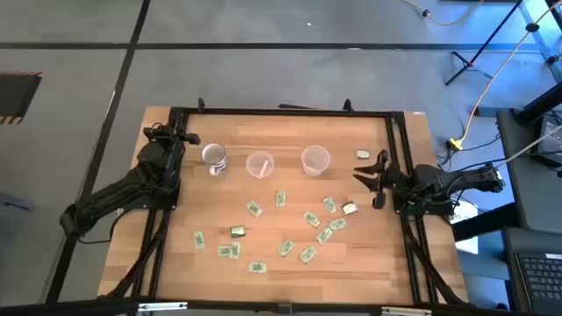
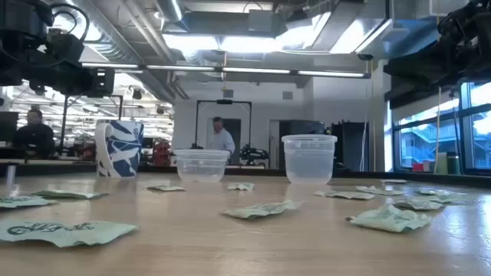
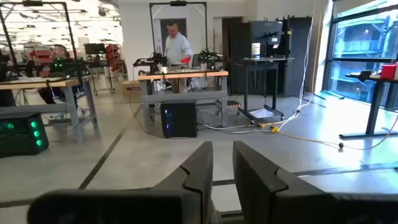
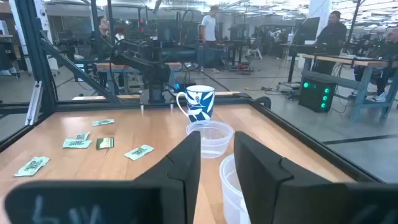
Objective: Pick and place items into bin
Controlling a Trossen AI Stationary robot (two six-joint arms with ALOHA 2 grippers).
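Left claw (image 1: 189,138): being held narrowly parted, empty, at tabletop (image 1: 281,263) edge
Right claw (image 1: 373,181): being held narrowly parted, empty, near packets (image 1: 312,230)

Both arms are dark, jointed and chunky, with black cables looped around their wrists. Each ends in two tapering, matte black fingers (image 3: 198,171) with narrow tips.

You have a pale wooden bench (image 1: 290,268), smooth with a faint sheen. Two clear plastic tubs (image 2: 309,158) look translucent and glossy. The white-and-blue patterned mug (image 2: 119,148) reads as glazed ceramic. Pale-green-and-white flat packets (image 2: 265,208) show crinkled wrapper film. Black frame rails (image 1: 281,111): matt metal.
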